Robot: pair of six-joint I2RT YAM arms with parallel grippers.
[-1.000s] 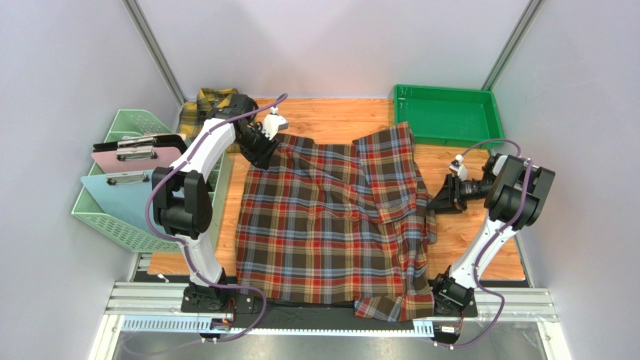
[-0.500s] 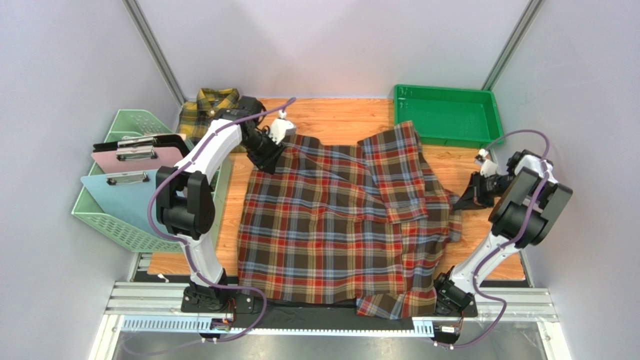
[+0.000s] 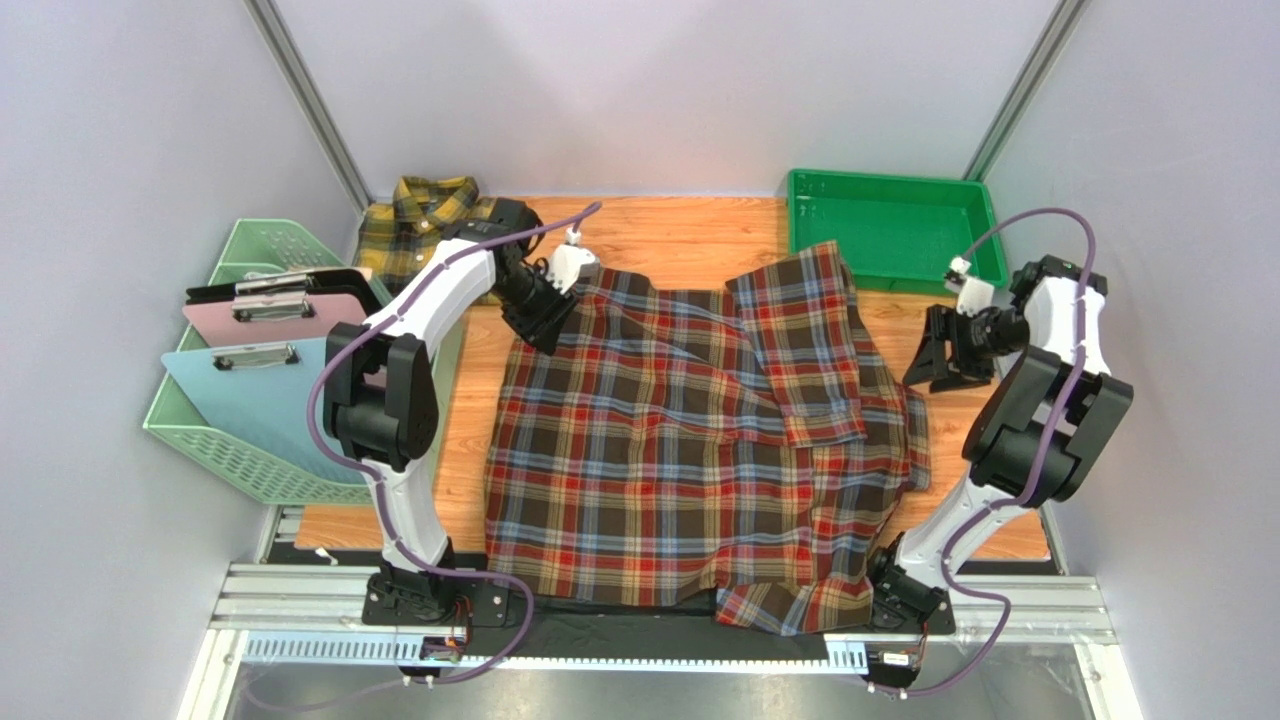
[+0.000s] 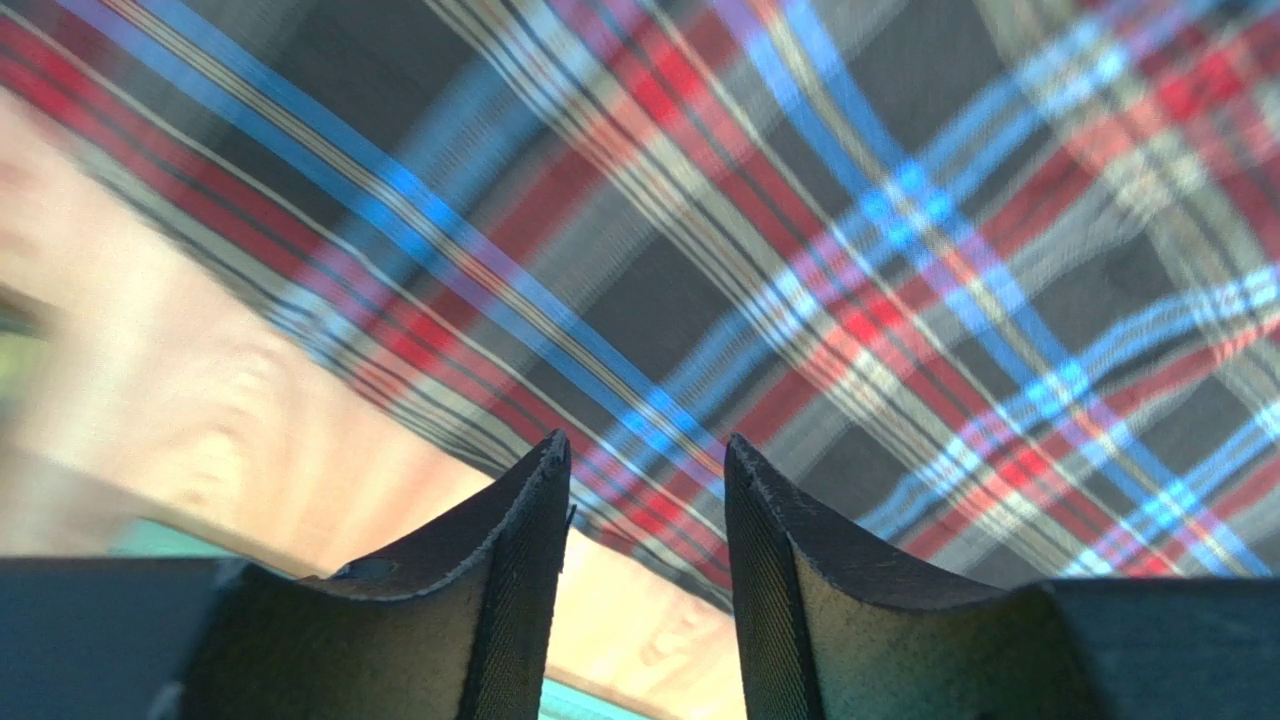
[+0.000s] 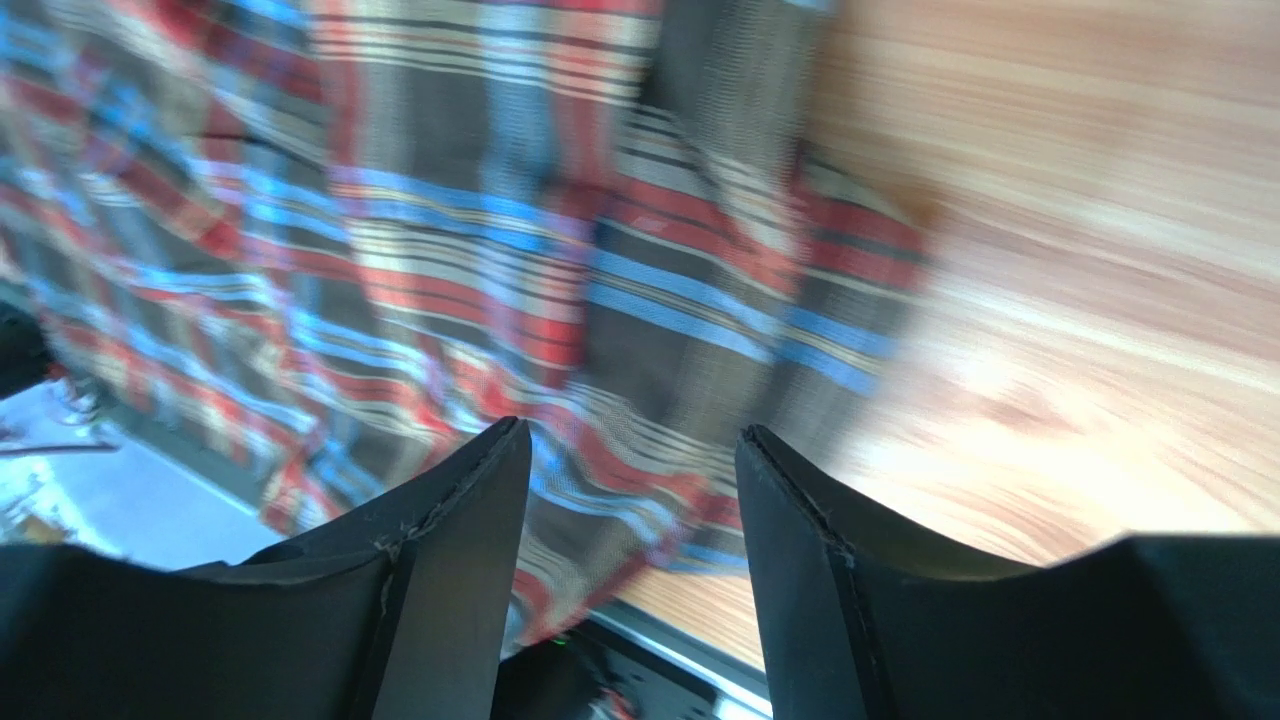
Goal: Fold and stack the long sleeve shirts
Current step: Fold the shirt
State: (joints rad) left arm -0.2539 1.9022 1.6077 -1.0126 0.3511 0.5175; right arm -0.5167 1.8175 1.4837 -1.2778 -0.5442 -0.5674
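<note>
Flannel mid-fold: red plaid shirt (image 3: 691, 435) spread across wooden table (image 3: 676, 233) at centre frame, long axis running left to right, upper edge toward the top of the frame, lower side spilling over the near edge at the bottom. Shows one sleeve folded back along the right side, slanting from upper centre down to the right. Collar not made out. Yellow plaid shirt (image 3: 425, 210) bunched at upper left, just behind left gripper (image 3: 544, 312). Left gripper above the red shirt's upper left corner, fingers (image 4: 526, 510) parted by a narrow gap, flat cloth and bare wood showing between them, nothing visibly pinched. Right gripper (image 3: 932, 357) at right of frame, just off the shirt's right edge, fingers spread and empty. Against a second ago: whole shirt slid rightward, more wood bared along its left side; left gripper shifted right with the corner; right gripper drawn up and away from the edge touched half a second back. Green tray (image 3: 902, 233) at upper right; pink, blue and black clipboards (image 3: 278, 315) in pale green basket (image 3: 203, 435) at left.
</note>
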